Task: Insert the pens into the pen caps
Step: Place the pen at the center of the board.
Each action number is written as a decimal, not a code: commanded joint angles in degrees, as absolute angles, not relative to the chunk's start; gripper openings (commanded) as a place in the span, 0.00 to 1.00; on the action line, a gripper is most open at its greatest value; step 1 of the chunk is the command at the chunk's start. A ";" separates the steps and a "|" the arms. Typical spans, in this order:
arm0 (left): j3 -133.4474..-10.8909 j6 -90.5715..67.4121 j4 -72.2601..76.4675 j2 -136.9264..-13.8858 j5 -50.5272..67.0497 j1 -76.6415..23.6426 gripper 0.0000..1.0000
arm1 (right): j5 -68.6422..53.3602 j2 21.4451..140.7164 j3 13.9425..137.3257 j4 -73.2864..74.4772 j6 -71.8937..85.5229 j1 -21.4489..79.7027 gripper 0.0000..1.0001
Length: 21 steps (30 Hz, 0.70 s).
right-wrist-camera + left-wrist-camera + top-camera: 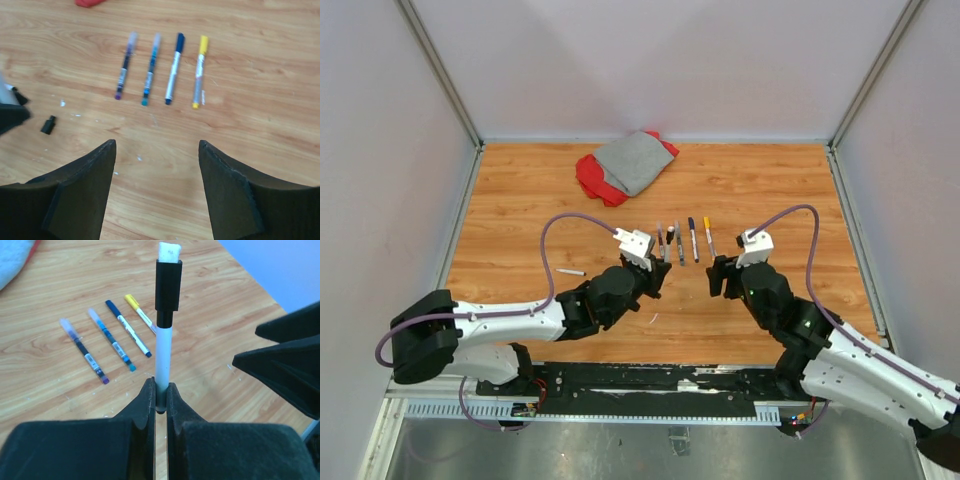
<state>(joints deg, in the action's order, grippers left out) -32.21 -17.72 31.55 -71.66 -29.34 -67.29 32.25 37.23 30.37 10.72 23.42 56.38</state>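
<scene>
Left gripper (pixel 160 397) — is clamping the lower end of a white-barrelled marker pen (pixel 163 355) and holding it upright, with a black tube cap (pixel 168 285) sitting on its top end.

Right gripper (pixel 157 150) — fingers are standing wide apart, gripping nothing, over the wooden table (pixel 260 125).

Lying side by side on the boards beyond it: purple-tipped pen (pixel 124 67), teal-tipped pen (pixel 151 70), dark-blue-capped pen (pixel 174 67), yellow-capped pen (pixel 198 70).

A small loose black cap (pixel 47 125) is lying apart from them, to their left.

The table (pixel 520 220) is showing orange-brown wood grain. At twelve o'clock a grey cloth (pixel 635 160) and a red cloth (pixel 592 180) are lying. Centrally, a purple pen (pixel 124 65), a teal pen (pixel 151 67), a dark-blue pen (pixel 174 67) and a yellow pen (pixel 199 70) are lying; a white pen (pixel 162 360) is wearing a black cap (pixel 168 285).
</scene>
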 commanded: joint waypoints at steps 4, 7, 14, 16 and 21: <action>-46.67 -33.26 1.61 -75.92 -30.72 -61.74 0.00 | 14.97 35.85 31.72 21.92 27.50 41.99 0.72; -50.51 -36.40 -4.78 -80.73 -22.71 -55.78 0.00 | 13.52 35.15 31.47 23.25 27.97 41.27 0.82; -62.80 -39.69 -19.41 -96.41 -18.72 -48.96 0.01 | 13.21 31.87 29.95 26.37 30.73 41.20 1.00; -64.39 -40.50 -20.70 -99.35 -18.63 -48.01 0.00 | 14.43 30.83 29.53 27.74 32.22 41.18 0.99; -64.76 -42.37 -20.61 -102.42 -19.15 -45.80 0.00 | 14.43 29.47 28.29 29.42 34.77 41.22 0.99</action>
<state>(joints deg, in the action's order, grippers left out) -63.05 -39.92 -17.41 -101.41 -19.86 -47.42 14.02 30.39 29.91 26.52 31.46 41.71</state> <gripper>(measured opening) 0.057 0.986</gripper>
